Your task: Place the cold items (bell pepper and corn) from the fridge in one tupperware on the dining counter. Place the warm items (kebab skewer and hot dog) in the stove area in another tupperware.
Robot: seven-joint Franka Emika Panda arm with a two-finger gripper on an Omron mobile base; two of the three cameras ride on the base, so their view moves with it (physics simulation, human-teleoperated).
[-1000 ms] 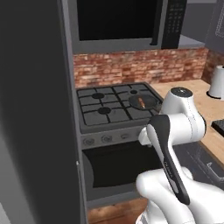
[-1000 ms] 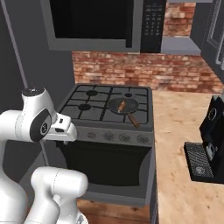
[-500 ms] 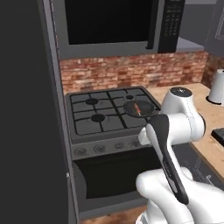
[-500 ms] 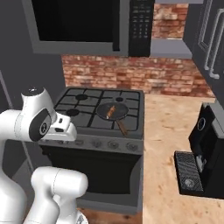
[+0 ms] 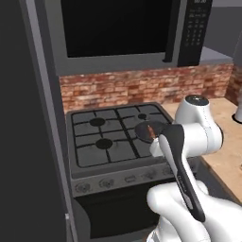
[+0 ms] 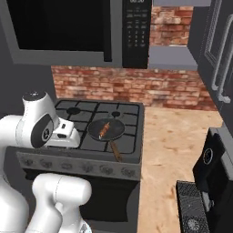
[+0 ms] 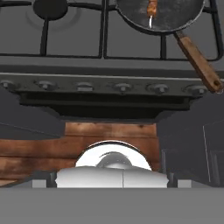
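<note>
On the steel stove point(image 6: 93, 157) a dark frying pan point(image 6: 107, 129) sits on the front right burner, and the kebab skewer point(image 6: 104, 129) lies in it. In the hand view the pan point(image 7: 175, 15) with the kebab skewer point(image 7: 152, 8) is at the top, its wooden handle point(image 7: 199, 62) pointing out over the knobs. My gripper point(image 6: 67, 140) hangs open and empty in front of the stove's middle, apart from the pan. From the left base view my arm hides part of the pan point(image 5: 144, 128). The hot dog, bell pepper, corn and both tupperware are out of view.
A black microwave point(image 5: 118, 28) hangs above the stove, against a brick wall. The tall dark grey side of the fridge point(image 5: 23, 123) stands left of the stove. Right of it runs a beige counter point(image 6: 175, 145) with a black coffee machine point(image 6: 214, 168) on it.
The whole picture has shifted and the stove looks larger: the base has driven closer to it. My arm keeps its pose and the gripper stays open.
</note>
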